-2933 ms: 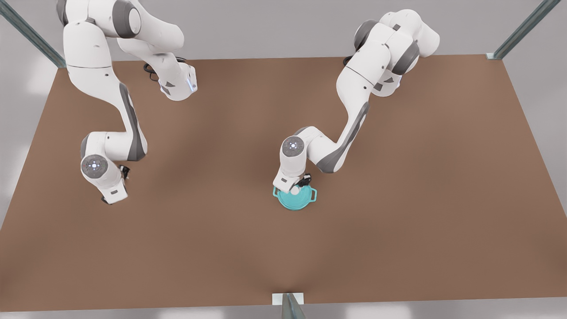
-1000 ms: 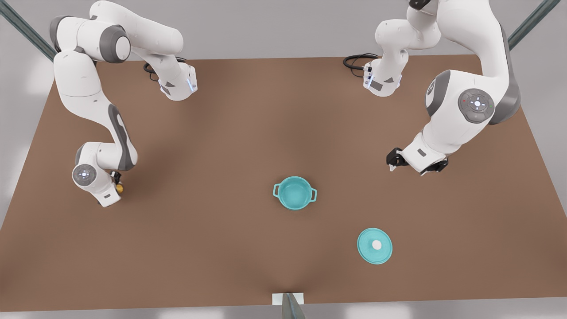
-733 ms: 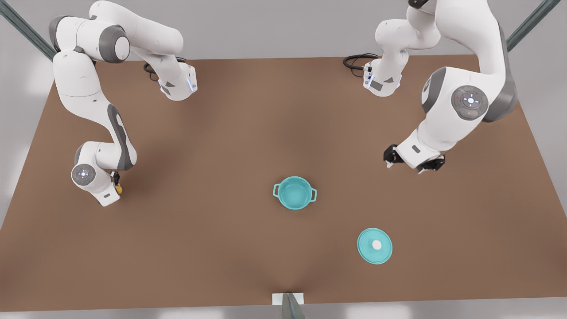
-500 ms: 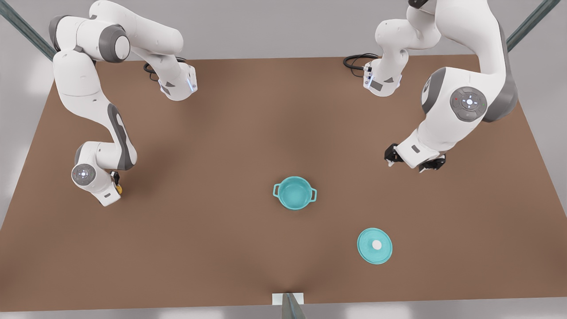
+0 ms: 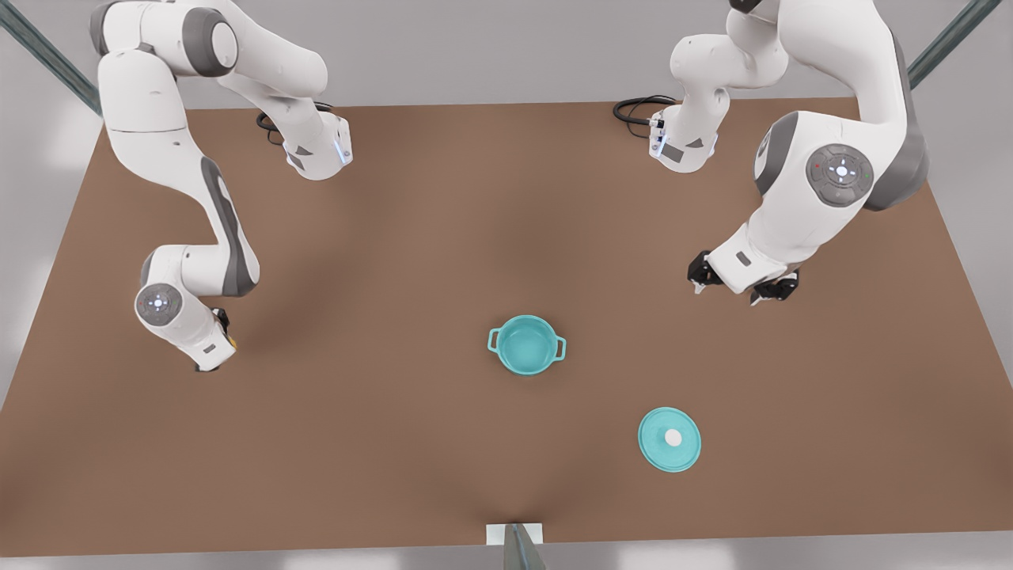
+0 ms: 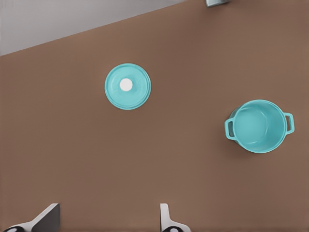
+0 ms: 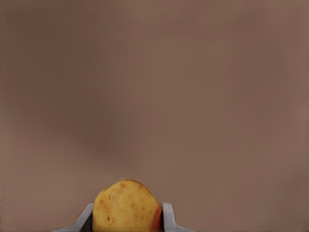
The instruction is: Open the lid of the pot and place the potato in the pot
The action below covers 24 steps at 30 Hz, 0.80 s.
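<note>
Now the right gripper, at the front view's left, is closed on the potato, a lumpy yellow-orange lump with reddish patches, and the open pot lies well off toward the front view's right of it, mid-table. The left gripper waits with fingers spread and empty above the front view's right side. The pot lid lies flat on the table, apart from the pot.

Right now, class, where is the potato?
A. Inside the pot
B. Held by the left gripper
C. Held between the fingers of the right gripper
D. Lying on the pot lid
C: the right wrist view shows the potato clamped between the right gripper fingers; the pot is empty, the pot lid bare.
</note>
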Each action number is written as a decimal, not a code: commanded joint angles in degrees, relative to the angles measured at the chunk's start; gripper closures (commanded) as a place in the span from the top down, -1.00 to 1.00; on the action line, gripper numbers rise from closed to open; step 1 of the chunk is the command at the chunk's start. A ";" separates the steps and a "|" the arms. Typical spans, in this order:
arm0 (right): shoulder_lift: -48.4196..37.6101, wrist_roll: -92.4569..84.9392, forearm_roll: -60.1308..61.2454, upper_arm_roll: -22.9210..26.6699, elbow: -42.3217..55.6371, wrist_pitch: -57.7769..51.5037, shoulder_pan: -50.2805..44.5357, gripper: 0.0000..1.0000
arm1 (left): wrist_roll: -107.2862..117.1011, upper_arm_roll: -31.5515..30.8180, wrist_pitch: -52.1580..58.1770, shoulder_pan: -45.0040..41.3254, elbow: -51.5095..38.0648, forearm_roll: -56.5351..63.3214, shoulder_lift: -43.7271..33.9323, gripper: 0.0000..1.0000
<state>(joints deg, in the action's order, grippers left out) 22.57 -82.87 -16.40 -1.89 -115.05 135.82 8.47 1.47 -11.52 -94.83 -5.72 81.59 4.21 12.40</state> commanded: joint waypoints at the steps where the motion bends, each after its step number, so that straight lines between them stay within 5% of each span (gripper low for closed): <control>1: -0.77 -1.06 3.30 -2.41 1.50 -6.97 -0.29 -0.01 | -0.68 0.01 0.00 0.01 -0.03 0.01 -0.09 1.00; 14: -1.65 22.31 11.03 -4.70 13.89 -22.79 -20.24 -0.03 | -0.68 0.27 0.00 0.10 0.14 -0.08 0.08 1.00; 24: 8.80 43.84 20.08 -4.70 29.10 -24.90 -33.69 -0.03 | -0.77 -0.16 -1.85 0.01 0.06 -0.34 0.52 1.00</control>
<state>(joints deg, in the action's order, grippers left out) 30.74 -63.81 1.09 -6.58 -86.77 112.42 -24.63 0.90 -11.55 -95.50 -5.70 81.73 4.03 12.95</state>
